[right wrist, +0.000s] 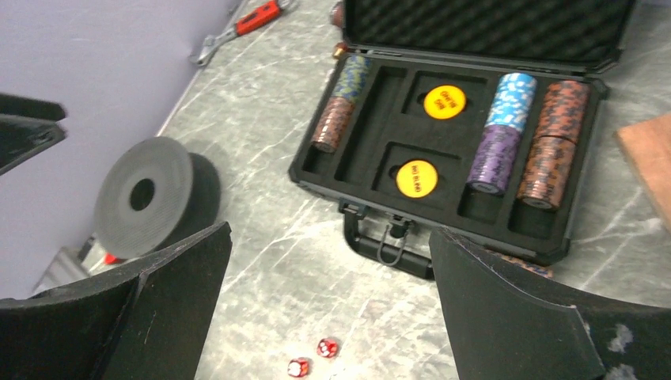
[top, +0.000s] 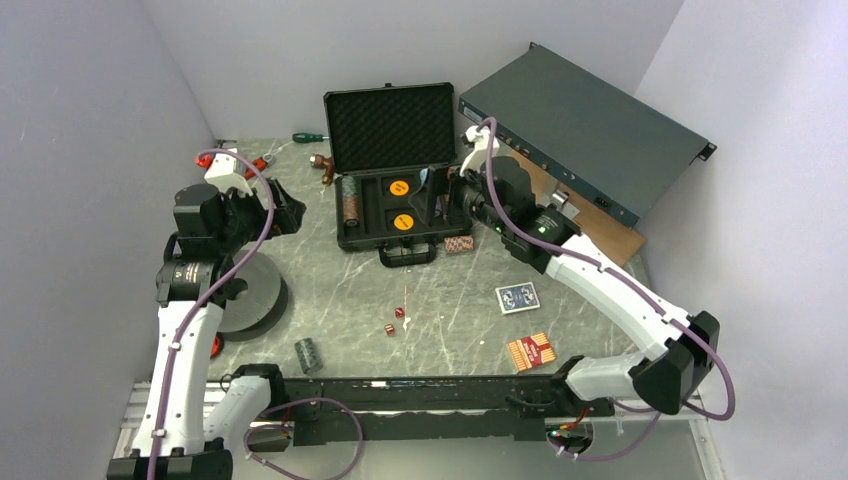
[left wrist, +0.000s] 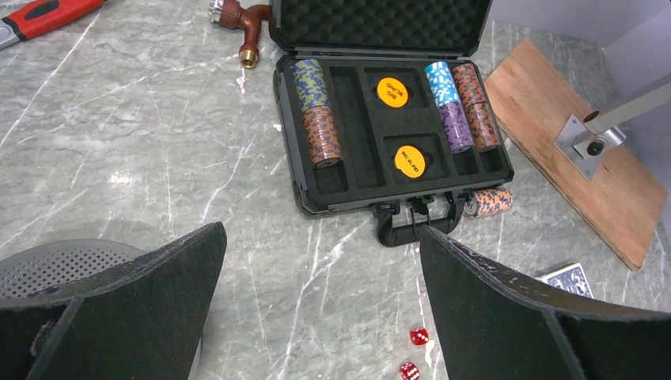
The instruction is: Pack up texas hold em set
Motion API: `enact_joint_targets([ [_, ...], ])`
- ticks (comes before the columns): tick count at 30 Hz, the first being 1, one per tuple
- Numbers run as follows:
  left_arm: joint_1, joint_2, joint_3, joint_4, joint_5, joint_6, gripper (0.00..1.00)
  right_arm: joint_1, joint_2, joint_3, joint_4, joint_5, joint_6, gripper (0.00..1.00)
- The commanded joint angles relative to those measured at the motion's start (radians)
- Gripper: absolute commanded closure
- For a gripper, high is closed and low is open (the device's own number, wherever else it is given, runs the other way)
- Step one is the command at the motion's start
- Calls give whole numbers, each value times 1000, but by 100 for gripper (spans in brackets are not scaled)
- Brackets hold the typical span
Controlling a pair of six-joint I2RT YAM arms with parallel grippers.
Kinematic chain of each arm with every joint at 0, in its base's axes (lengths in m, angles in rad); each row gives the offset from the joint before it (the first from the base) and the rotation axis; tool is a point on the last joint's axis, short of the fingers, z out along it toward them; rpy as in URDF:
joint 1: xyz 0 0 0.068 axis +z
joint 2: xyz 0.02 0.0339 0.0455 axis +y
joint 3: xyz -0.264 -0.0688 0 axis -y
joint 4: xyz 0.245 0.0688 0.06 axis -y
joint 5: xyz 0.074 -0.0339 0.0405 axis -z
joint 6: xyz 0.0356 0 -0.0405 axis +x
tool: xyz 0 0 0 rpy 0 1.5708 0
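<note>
Two small red dice (right wrist: 327,347) lie before the black rectangular foam-lined hard case (right wrist: 378,134). Left gripper (left wrist: 322,253) and right gripper (right wrist: 330,253) gape, apparently empty.

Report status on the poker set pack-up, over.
Both open, empty: left gripper, right gripper. Open case partly filled. Loose on table: dice, blue deck, red deck, chip stack. Nothing blocking.

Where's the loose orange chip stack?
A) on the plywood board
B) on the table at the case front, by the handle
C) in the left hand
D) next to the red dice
B: the orange chip stack lies sideways on the table at the black case's front, beside its handle.
</note>
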Motion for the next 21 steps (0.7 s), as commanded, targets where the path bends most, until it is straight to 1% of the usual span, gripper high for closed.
enact_joint_targets([
  [1,-4,3,8,25,2,10,1,2,-98,-79,140,-232,72,0],
  [3,-3,6,10,27,18,9,1,0,-138,-180,265,-331,122,0],
  [5,-3,8,11,24,13,9,1,-3,-157,-303,468,-412,218,0],
  [6,-3,9,13,21,9,9,1,-6,-144,-318,518,-433,248,0],
  [7,-4,9,13,20,6,9,1,-4,-118,-288,468,-417,254,0],
  [9,-3,10,12,21,6,9,1,9,-45,-175,267,-349,208,0],
  [11,-3,11,10,22,7,8,1,25,18,-88,130,-281,150,0],
  [16,-3,11,14,14,-1,11,1,96,122,-4,-25,-122,75,0],
  [19,-3,13,17,10,-4,11,1,155,170,24,-92,25,62,0],
  [21,-3,17,20,7,-2,11,1,183,200,42,-133,94,65,0],
])
